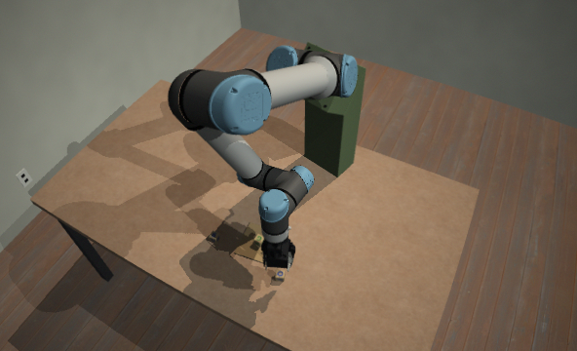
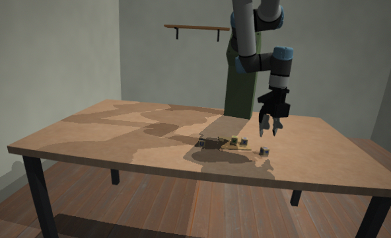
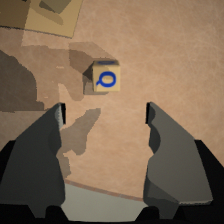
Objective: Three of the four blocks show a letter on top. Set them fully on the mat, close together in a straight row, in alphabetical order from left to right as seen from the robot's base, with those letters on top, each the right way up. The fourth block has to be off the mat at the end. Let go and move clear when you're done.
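The hand (image 2: 269, 133) hangs above the worktop (image 2: 314, 158), jaws partly apart and holding nothing. The Q block (image 3: 106, 78) lies off the mat (image 1: 248, 251), just beside its edge. A sound pick would centre the jaws over the block, square them to two opposite faces, then descend. The wrist view alone reads the blue Q, tilted, ahead of the jaws. The exterior view alone shows the hand's height, two blocks (image 2: 239, 141) on the mat, and a far block (image 2: 201, 143) off it.
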Robot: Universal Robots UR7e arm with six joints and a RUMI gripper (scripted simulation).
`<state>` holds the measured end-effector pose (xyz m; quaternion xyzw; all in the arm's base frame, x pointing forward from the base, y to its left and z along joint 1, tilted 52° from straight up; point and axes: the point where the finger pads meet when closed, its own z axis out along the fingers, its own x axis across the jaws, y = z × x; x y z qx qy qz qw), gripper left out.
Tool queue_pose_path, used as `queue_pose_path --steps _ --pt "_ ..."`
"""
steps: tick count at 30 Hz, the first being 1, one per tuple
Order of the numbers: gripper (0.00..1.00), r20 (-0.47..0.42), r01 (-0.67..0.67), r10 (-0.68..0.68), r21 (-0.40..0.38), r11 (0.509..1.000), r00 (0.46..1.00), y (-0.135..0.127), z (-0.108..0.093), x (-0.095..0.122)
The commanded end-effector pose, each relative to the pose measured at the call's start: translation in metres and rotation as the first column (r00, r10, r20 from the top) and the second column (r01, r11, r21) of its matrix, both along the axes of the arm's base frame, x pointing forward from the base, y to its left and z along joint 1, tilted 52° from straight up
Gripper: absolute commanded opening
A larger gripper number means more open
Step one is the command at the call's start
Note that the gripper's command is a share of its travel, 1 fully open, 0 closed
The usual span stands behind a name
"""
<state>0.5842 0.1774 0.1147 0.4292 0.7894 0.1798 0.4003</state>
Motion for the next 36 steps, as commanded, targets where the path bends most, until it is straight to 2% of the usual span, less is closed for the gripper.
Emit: queue_pose_path --steps 1,36 --pt "0.4 0.001 -0.001 0.001 -0.001 1.0 1.0 0.0 -0.003 0.004" --pt "0.4 0.001 -0.001 0.001 -0.001 1.0 1.0 -0.003 -0.028 0.036"
